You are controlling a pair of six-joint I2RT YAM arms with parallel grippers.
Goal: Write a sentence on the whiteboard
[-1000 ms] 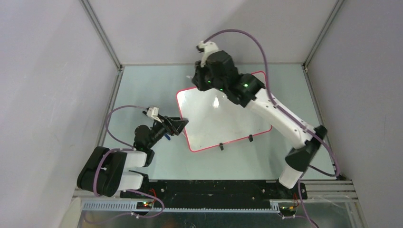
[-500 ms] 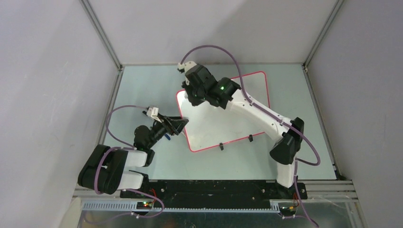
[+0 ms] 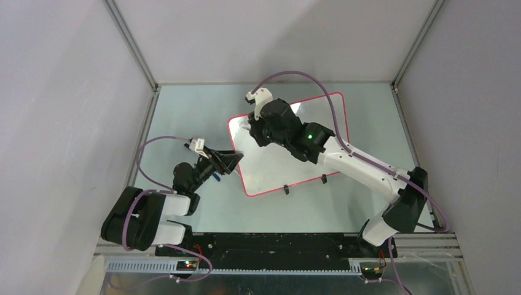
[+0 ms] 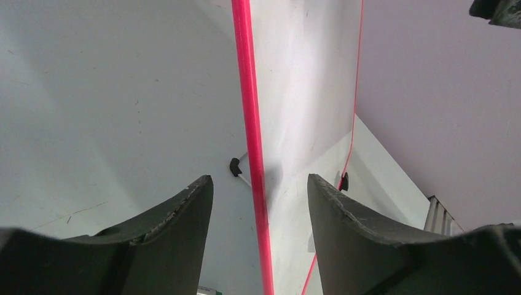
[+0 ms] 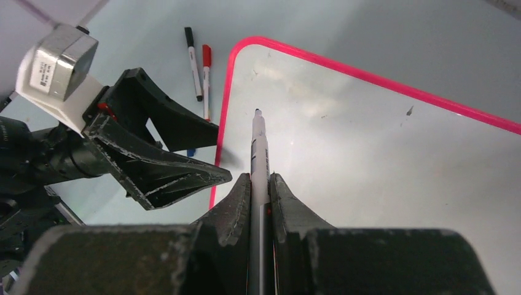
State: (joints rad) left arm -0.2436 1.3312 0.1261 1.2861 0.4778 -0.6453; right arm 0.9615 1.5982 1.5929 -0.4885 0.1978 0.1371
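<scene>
- Marker tip against board surface is the relation you are working with. The right gripper [image 5: 260, 182] is pinching a white-barrelled marker [image 5: 258, 147] tightly between its fingers, and the dark tip is pointing out over the large, glossy white whiteboard with the thin red-pink frame [image 5: 381, 147], close to its far-left corner.
- Whether the tip is touching the surface you cannot tell.
- The whiteboard's long axis is running left to right in the top view, tilted a little away on the right. The free writing room is therefore lying to the right of the tip and nearer the bases.
- The left gripper [image 4: 258, 187] is standing with its jaws apart, straddling the whiteboard's left edge with a gap on each side. It is the arm nearer that edge.
- The whiteboard is propped up at a slant on the pale grey-green table [image 3: 184, 117], its two black clip feet [image 3: 285, 190] on the near edge.
- No word of the sentence is showing on it.
</scene>
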